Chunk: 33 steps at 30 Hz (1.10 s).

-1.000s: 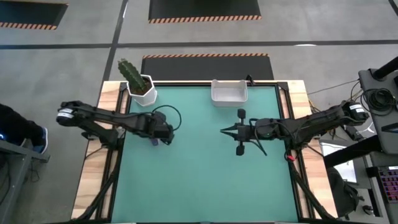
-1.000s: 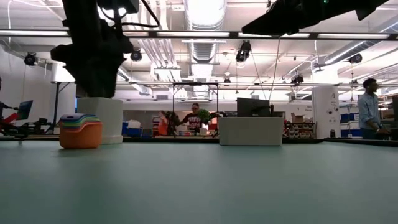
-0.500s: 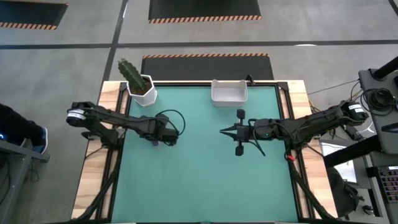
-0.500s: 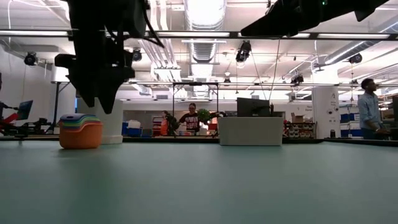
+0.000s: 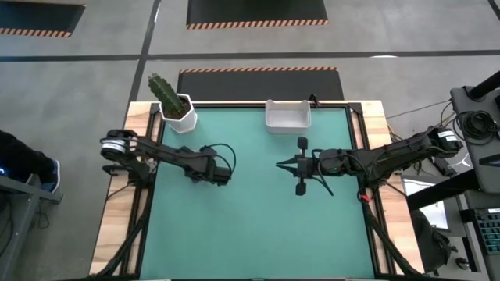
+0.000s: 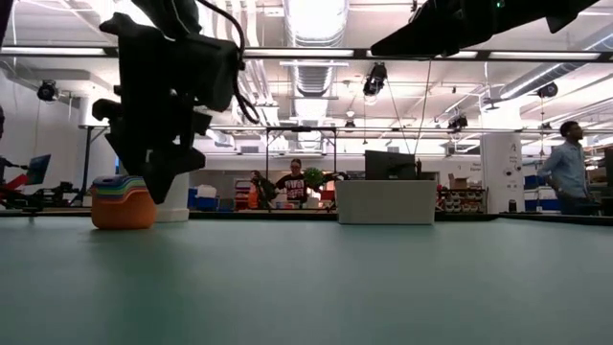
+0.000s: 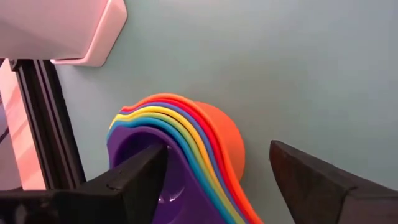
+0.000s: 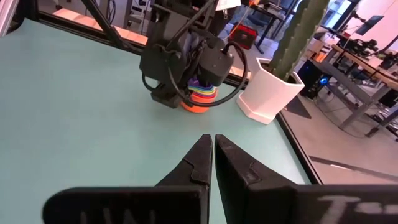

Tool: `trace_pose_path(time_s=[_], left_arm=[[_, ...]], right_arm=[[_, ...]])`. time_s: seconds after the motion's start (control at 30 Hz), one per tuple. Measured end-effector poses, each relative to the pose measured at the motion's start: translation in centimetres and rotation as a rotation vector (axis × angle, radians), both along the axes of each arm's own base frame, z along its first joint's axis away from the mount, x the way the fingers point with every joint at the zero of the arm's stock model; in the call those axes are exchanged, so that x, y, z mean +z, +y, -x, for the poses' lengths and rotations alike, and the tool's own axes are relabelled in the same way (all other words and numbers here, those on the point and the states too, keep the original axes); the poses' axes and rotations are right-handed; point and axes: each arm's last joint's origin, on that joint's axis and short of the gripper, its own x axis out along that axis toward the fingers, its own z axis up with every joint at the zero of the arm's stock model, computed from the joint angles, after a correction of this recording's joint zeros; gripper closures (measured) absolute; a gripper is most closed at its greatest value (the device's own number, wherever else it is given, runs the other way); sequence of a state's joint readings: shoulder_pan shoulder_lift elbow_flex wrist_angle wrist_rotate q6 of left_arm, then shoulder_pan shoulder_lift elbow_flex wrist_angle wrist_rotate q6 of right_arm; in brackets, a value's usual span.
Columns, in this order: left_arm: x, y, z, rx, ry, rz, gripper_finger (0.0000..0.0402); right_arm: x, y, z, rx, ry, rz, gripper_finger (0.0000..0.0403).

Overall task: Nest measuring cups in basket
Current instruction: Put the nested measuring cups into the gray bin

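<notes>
**A:** Start nearest you. What have your left fingers (image 7: 217,177) got?

**B:** Nothing yet. They stand spread wide, released, one on each side of the stack of measuring cups (image 7: 180,155), which sits nested on the teal table (image 5: 258,218) directly ahead of them. In the left wrist view the purple cup (image 7: 140,168) lies innermost and the orange cup (image 7: 224,134) outermost, with the others layered between. One finger already overlaps the purple rim in that view; I cannot tell if it touches.

**A:** Which arm should take it?

**B:** The left, I'd judge. From above, my left gripper (image 5: 217,173) covers the stack on the table's left side, while my right fingers (image 8: 210,163) are clenched together with nothing between them, parked near the middle and pointing toward the stack from well apart.

**A:** And the stack's long axis?

**B:** The handles are hidden, so I cannot say which way they point.

**A:** Farther off?

**B:** The cactus pot (image 5: 178,111) stands at the far left corner, near the stack. The basket (image 5: 287,115) sits at the far edge, near the centre, to the right of the stack and farther away. That is the direction the carry would need to go.
</notes>
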State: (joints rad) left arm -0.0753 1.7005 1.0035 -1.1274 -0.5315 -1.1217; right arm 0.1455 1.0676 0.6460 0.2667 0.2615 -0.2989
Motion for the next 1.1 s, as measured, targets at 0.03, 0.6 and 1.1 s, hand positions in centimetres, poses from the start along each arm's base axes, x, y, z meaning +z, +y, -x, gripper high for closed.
trace_pose_path(time_s=[0.03,0.6,1.1], left_arm=[[-0.1,0.0,0.0,0.004,0.001,-0.005,0.0142],[-1.9,0.1,-0.2,-0.015,0.093,-0.06,0.03],[-0.8,-0.6,0.1,-0.028,0.038,-0.051,0.0317]], right_arm=[[0.0,0.0,0.0,0.0,0.0,0.0,0.0394],[-0.1,0.0,0.0,-0.003,0.001,-0.005,0.0394],[-0.1,-0.1,0.0,-0.004,0.001,-0.01,0.0394]])
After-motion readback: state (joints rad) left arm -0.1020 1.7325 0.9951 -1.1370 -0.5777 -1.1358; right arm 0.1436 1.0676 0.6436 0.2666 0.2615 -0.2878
